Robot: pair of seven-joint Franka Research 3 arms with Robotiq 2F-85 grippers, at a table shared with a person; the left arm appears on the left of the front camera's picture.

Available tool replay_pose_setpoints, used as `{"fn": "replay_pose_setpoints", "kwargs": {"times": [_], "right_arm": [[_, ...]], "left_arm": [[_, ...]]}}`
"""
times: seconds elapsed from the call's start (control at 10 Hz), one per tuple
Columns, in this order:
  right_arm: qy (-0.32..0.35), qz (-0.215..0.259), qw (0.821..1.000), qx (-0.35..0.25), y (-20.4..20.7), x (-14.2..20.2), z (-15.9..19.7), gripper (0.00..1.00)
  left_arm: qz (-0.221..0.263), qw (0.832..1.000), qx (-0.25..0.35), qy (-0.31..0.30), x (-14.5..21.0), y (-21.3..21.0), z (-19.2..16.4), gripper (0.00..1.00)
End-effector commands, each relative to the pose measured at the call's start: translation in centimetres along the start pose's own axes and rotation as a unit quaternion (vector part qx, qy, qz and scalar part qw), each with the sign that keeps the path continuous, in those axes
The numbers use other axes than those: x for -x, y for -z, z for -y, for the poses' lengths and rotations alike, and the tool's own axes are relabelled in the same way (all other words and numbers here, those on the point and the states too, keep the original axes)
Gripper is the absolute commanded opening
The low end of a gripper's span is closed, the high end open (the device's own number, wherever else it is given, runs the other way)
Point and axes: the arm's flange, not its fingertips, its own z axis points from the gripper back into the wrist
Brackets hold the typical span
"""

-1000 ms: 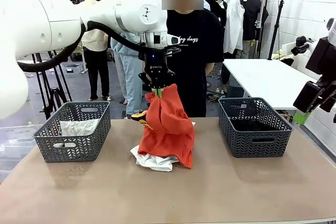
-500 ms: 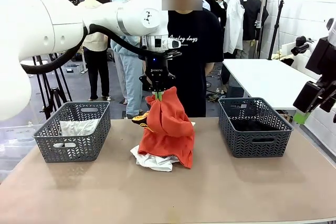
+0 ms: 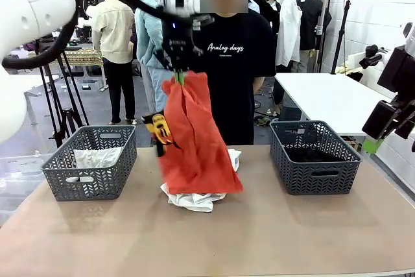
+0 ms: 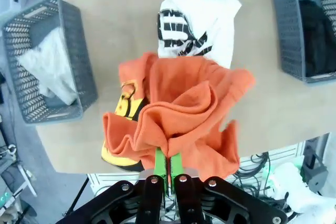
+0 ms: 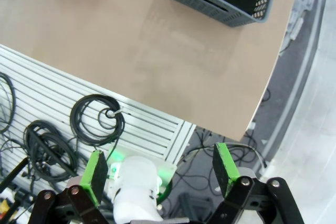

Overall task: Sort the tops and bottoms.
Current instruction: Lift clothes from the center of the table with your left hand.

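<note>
Left of the left gripper (image 3: 176,76), a grey lattice plastic basket (image 3: 65,183) holds a light grey top (image 3: 97,157). That gripper pinches a fold of the orange top with yellow graphic (image 3: 194,141), presumably to lift it free of the white black-printed top (image 3: 191,200) beneath. Behind, a black T-shirt (image 3: 243,82) reads "Analog days". Rightmost, the right gripper (image 5: 157,174) stands wide, empty.
</note>
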Motion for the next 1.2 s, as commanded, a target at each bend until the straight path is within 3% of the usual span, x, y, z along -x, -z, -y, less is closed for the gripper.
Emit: {"fn": "replay_pose_setpoints", "kwargs": {"times": [0.0,0.4,0.6,0.7,1.1], "right_arm": [[0.001,-0.005,1.000,0.000,0.1,0.1,0.0,1.00],[0.001,-0.005,1.000,0.000,0.1,0.1,0.0,1.00],[0.001,-0.005,1.000,0.000,0.1,0.1,0.0,1.00],[0.001,-0.005,1.000,0.000,0.1,0.1,0.0,1.00],[0.001,-0.005,1.000,0.000,0.1,0.1,0.0,1.00]], "left_arm": [[0.024,1.000,-0.005,-0.006,-3.1,-3.3,2.5,0.00],[0.053,0.998,-0.013,0.008,-2.5,-5.5,4.2,0.00],[0.066,0.997,-0.028,-0.014,-2.0,-6.1,3.8,0.00],[0.049,0.999,-0.002,0.013,0.4,-2.2,3.0,0.00],[0.049,0.999,-0.002,0.013,0.4,-2.2,3.0,0.00]]}}
